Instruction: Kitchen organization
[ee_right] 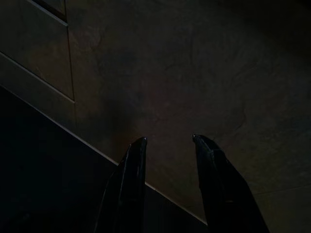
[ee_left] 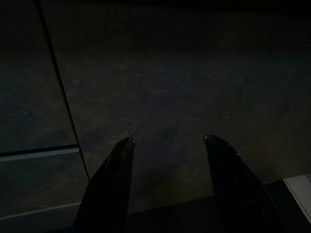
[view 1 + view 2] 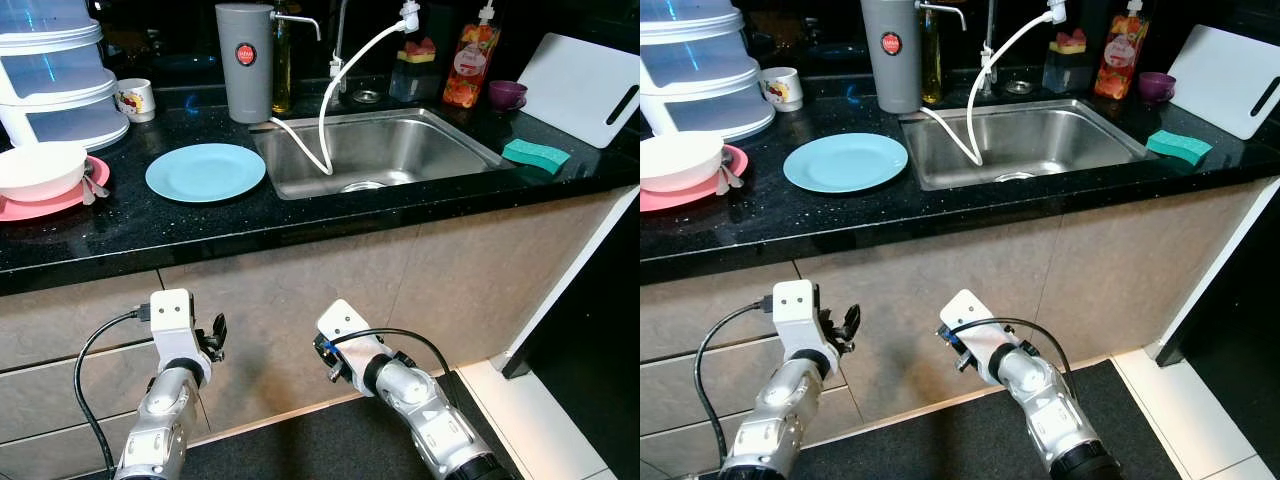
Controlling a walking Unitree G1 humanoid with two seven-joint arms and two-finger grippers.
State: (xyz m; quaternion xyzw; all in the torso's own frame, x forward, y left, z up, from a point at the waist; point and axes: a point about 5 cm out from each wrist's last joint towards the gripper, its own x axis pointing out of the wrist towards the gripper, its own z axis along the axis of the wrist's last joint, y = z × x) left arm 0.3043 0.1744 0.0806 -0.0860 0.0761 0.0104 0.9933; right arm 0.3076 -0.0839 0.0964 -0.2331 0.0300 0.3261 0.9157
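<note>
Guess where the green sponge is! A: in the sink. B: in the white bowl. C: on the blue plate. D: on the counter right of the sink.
D: the sponge lies on the black counter, right of the sink.

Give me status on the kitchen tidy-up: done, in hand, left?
Done: nothing evident. In hand: nothing; left gripper and right gripper are open, empty, low before the cabinet front. Left: blue plate, white bowl on the pink plate, and green sponge lie on the counter.
</note>
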